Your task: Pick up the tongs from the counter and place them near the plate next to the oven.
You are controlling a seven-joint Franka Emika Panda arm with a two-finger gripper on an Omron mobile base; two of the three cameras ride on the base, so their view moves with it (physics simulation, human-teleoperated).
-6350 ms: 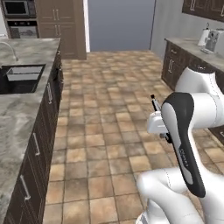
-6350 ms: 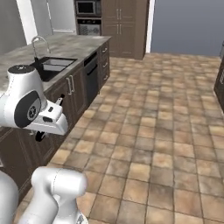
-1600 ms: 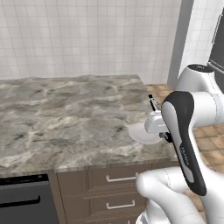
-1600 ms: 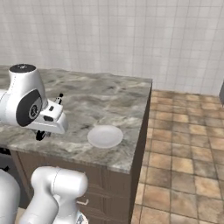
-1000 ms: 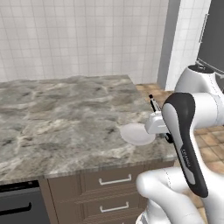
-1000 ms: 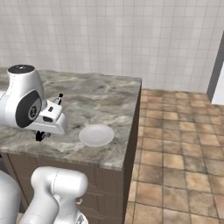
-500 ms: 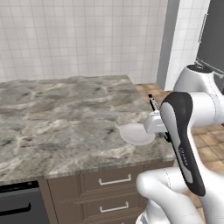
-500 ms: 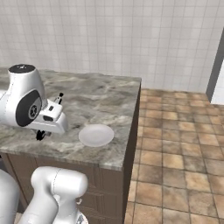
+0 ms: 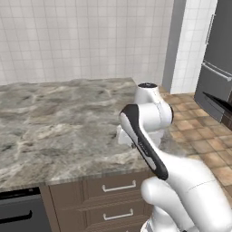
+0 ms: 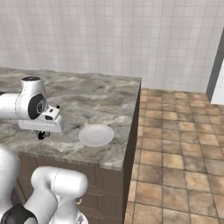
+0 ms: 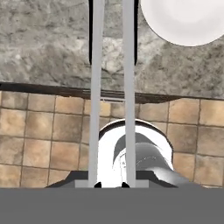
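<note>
The tongs (image 11: 96, 87) are two slim silver bars with black ends, running up the hand view from my gripper (image 11: 111, 183), which is shut on them. Their black ends hang over the marbled top (image 11: 48, 48), just left of the white plate (image 11: 183, 19). In the right base view my gripper (image 10: 41, 133) points down over the marbled top (image 10: 87, 98), about a hand's width left of the plate (image 10: 96, 134). My arm (image 9: 145, 131) hides the plate and the gripper in the left base view. The sink is out of view. I cannot pick out the oven for certain.
The marbled top (image 9: 59, 118) has drawers (image 9: 118, 186) under it and ends at a right edge beside tiled floor (image 10: 175, 144). A black appliance front with a bar handle (image 9: 18, 213) sits below at the left. A dark fridge (image 9: 217, 68) stands at the far right. A tiled wall backs the top.
Up to one second ago the base drove, so the whole scene shifted; it has since stopped. My arm has swung forward over the top, left of the plate, still holding the tongs.
</note>
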